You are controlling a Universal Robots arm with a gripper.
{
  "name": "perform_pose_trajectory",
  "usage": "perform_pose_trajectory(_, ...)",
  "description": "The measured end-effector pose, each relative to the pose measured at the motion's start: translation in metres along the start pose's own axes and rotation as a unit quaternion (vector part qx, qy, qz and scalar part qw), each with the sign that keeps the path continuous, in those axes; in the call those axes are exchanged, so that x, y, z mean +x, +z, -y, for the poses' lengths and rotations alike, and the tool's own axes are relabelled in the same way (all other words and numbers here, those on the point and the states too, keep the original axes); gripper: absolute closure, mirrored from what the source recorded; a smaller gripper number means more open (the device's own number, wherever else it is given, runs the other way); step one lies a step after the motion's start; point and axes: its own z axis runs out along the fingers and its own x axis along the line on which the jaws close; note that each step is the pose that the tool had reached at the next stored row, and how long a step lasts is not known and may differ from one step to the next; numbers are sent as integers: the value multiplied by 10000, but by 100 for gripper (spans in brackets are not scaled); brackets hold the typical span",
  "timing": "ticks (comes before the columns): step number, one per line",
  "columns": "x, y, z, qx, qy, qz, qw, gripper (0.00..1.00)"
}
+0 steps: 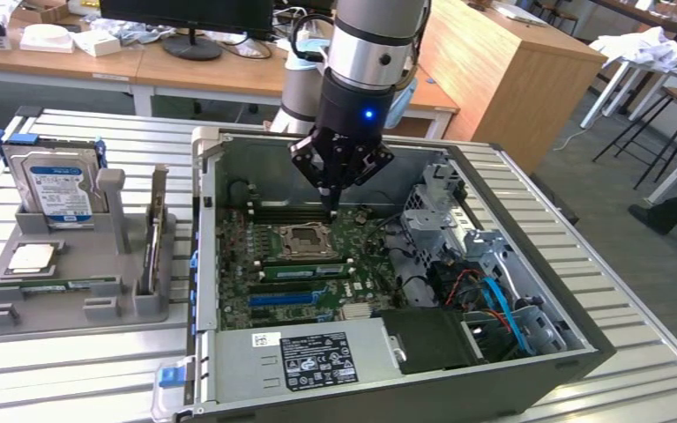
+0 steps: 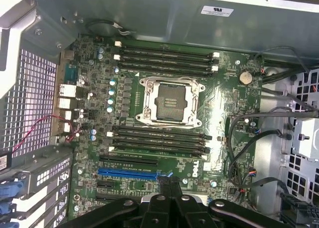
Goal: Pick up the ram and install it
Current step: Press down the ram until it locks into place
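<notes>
One ram (image 1: 154,231) was left upright in the tray (image 1: 68,308) on the counter (image 1: 80,132), while the tool (image 1: 334,208), pressed together and empty, was hung inside the case (image 1: 574,339) above the board (image 2: 219,118).

Exterior view: high, off the arm, angled down on the slatted metal worktop (image 1: 80,370), far enough to take in the whole open computer case (image 1: 574,352), the grey parts tray (image 1: 33,322) at the exterior view's left, and office desks and stools behind. The arm (image 1: 368,53) comes down mid-picture over the case.

Wrist view: close, on the wrist, facing almost straight down into the case, with the motherboard (image 2: 224,108) spread across the picture and the claw (image 2: 170,185) at the picture's edge.

Shared: the motherboard (image 1: 239,282), its empty processor socket (image 1: 302,237) (image 2: 169,102), memory slots (image 2: 159,140), the case interior.
</notes>
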Motion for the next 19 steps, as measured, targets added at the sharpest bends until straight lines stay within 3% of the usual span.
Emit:
perform_pose_trajectory(11,0,0,0,-3,194,-24,9998,90)
perform_pose_trajectory(13,-1,0,0,-7,240,-46,9997,90)
perform_pose_trajectory(16,0,1,0,-34,280,-102,9996,90)
perform_pose_trajectory(19,1,1,0,-35,285,-113,9995,90)
